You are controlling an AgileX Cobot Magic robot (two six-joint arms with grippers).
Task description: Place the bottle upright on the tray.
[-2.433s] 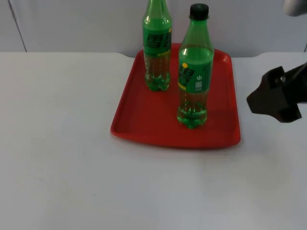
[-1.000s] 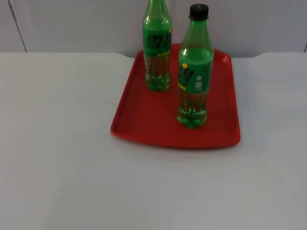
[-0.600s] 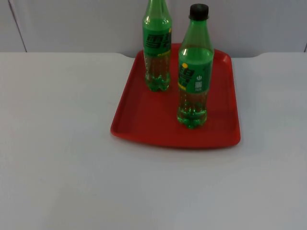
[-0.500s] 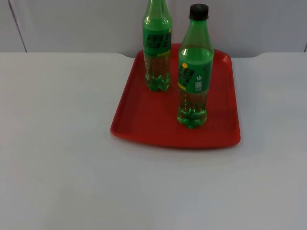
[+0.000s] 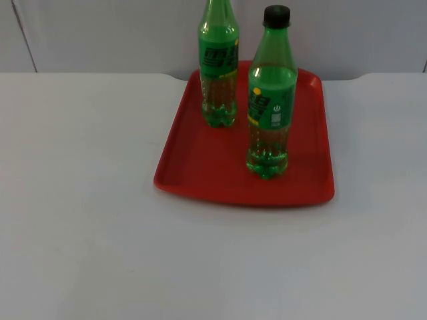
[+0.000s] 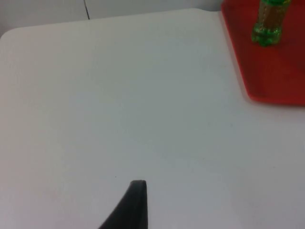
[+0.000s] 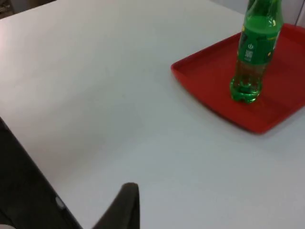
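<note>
**Both bottles stand on the tray, arms drawn back**

The nearer bottle (image 5: 269,93), green plastic with a black cap (image 5: 277,13), stands upright on the red tray (image 5: 200,167), towards its front right part. A second green bottle (image 5: 218,67) stands upright behind it to the left, also on the tray, the two well apart. To my eye the job looks finished: nothing lies on its side.

The bottle looks partly filled, so I'd judge it moderately heavy low down and tall enough to tip if nudged near the cap. The plastic wall would give a little under pressure and looks smooth, perhaps slippery. The labelled middle seems the safest place to take hold.

The left gripper (image 6: 136,205) hangs over bare white table (image 5: 80,200), well away from the tray's edge. The right gripper (image 7: 125,205) likewise hangs over the table, far from the bottle. I cannot tell whether either pincer is spread or pressed together. Both arms appear to wait.
</note>
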